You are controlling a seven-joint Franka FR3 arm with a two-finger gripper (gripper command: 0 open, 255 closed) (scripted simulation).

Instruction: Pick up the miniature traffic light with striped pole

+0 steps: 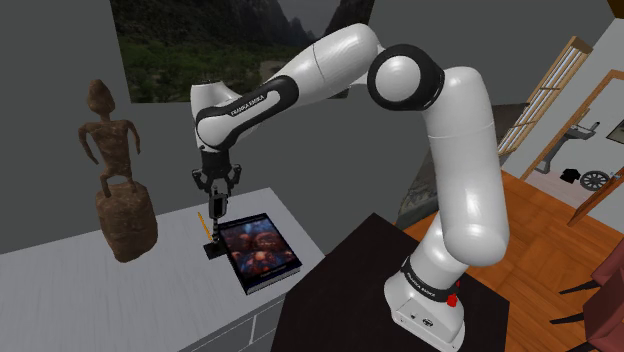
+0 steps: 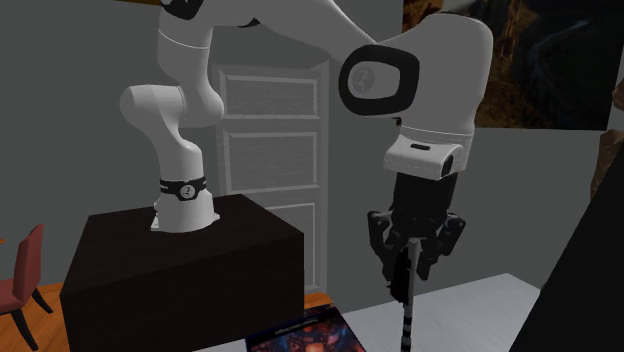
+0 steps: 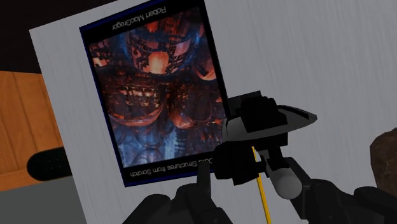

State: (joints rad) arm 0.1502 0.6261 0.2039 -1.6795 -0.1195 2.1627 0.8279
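One risk stands out. The traffic light [image 2: 408,318] is gripped high, at its dark head, by the clenched fingers of the gripper [image 2: 411,270], so the long striped pole hangs below like a lever. If the lift is made fast or off the vertical, the pole can be set swinging and the head twisted out of the grip. The foot of the light is seen just beside a corner of the book [image 1: 260,250] on the grey table [image 1: 100,290]. Whether it is clear of the surface cannot be told, and the book could be nudged if the foot is dragged sideways. Counted: one traffic light, one book, one gripper, and one brown statue [image 1: 115,170], well apart toward the shoulder view's left.
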